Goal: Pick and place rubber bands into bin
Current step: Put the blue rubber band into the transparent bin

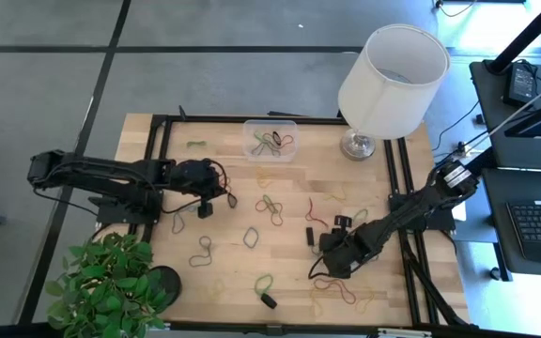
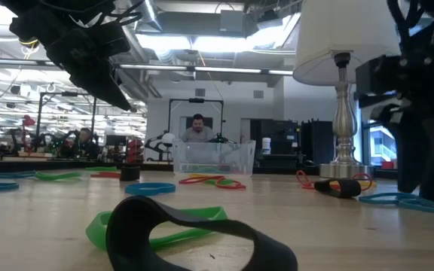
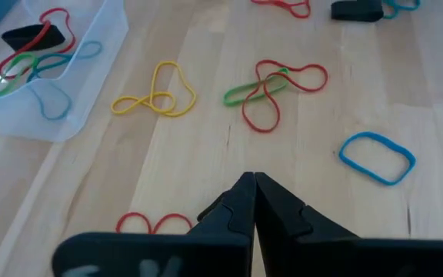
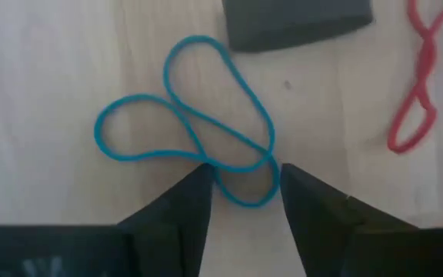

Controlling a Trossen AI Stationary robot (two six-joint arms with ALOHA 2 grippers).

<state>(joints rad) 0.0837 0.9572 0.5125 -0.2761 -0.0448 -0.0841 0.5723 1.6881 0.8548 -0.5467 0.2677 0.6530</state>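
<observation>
So this looks like the grab phase for the right arm: the right gripper (image 4: 244,185) is low over the counter (image 1: 224,178) near its right front part, fingers spread, straddling one end of a blue rubber band (image 4: 187,131) that's twisted into a figure eight and lying flat on the wood. Nothing's pinched yet as far as I can tell. My guess is the next move is to settle the tips onto the wood and close on that strand, which is thin and floppy, so it could easily slip out or get pushed aside instead of lifting. Then it's a carry across to the bin (image 1: 270,139), the little clear tub at the far edge just beside the white lamp (image 1: 391,75), which already has a few bands in it. The left gripper (image 1: 205,208) hangs over the left side with its fingers pressed together and nothing between them. Plenty of loose rubber bands (image 1: 270,208) remain all over. No brands, labels or readable writing anywhere.
</observation>
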